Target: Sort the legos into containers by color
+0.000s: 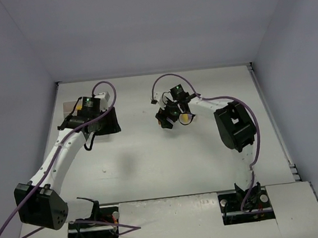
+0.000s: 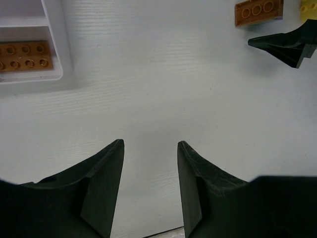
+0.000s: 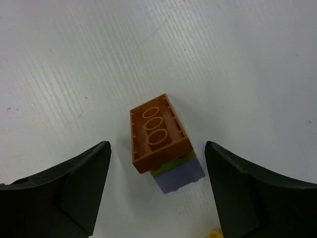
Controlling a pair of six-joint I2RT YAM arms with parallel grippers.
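Right tool [image 3: 157, 144] wide — perhaps astride brick [image 3: 159, 135]

L arm [image 1: 61, 153] and R arm [image 1: 236, 125] reach over a white tabletop [image 1: 152, 170], purple cables [image 1: 163, 79] looping off the wrists. L tool [image 1: 107, 123] hangs far-left, a corner of the tray [image 1: 67, 108] showing beside it. R tool [image 1: 167, 118] sits near centre, a yellow lego [image 1: 186, 118] just beside it; jaw positions unclear from this angle.
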